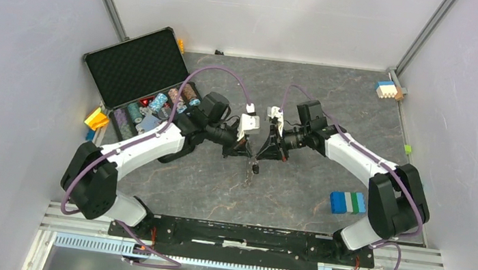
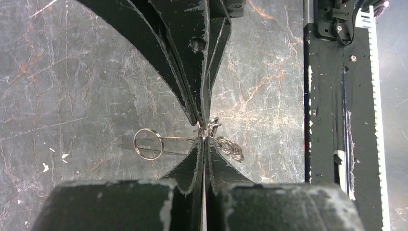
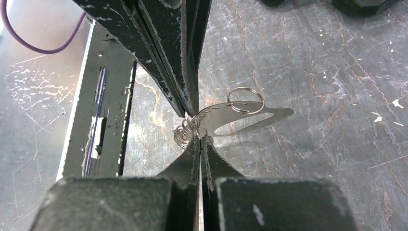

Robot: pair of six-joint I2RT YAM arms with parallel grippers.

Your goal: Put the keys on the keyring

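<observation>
Grey marbled tabletop (image 1: 297, 197) | left gripper (image 2: 203, 139), right gripper (image 3: 199, 137): fingers pressed together, pinching keyring (image 3: 274, 114) at ringed end | key not visible; threading judged unfinished

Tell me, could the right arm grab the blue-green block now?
Probably not yet: the right gripper is shut at the keyring, against the left gripper. Once freed, the way to the block looks open.

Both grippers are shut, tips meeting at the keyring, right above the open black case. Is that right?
Not quite. The left gripper and right gripper are shut with tips meeting at the keyring, but above the bare table, not the open black case, which sits at the table's far left. The top external view shows it.
</observation>
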